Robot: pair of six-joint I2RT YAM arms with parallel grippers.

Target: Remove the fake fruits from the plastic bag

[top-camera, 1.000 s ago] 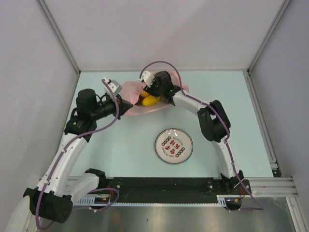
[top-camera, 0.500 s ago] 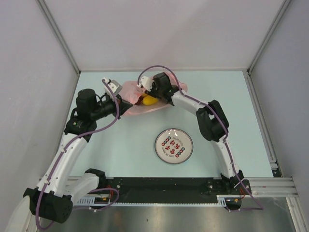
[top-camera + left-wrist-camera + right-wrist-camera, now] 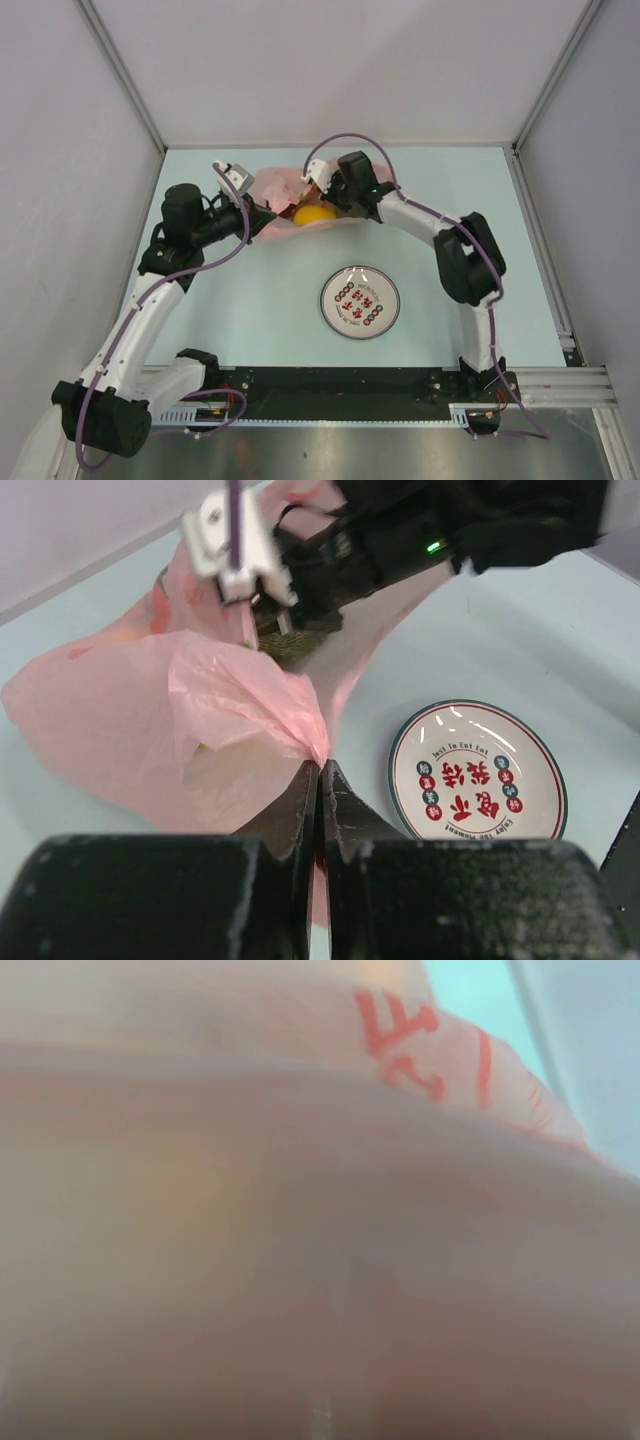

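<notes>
The pink plastic bag (image 3: 272,188) lies at the back of the table, its mouth facing right. My left gripper (image 3: 320,765) is shut on a pinch of the bag's film (image 3: 130,710) and holds it up. A yellow-orange oval fruit (image 3: 314,214) shows at the bag's mouth. My right gripper (image 3: 314,193) reaches into the mouth just above that fruit, next to a grey-green netted melon (image 3: 290,645). Its jaws are shut; whether they hold anything is hidden. Blurred pink film (image 3: 320,1210) with red print fills the right wrist view.
A round white plate (image 3: 327,300) with red and black print sits on the pale green table in front of the bag. Grey walls stand on the left, back and right. A black rail runs along the near edge.
My right gripper has shut inside the bag's mouth and the right arm's elbow has swung to the right. The yellow-orange fruit shows more. The left gripper keeps its pinch.
</notes>
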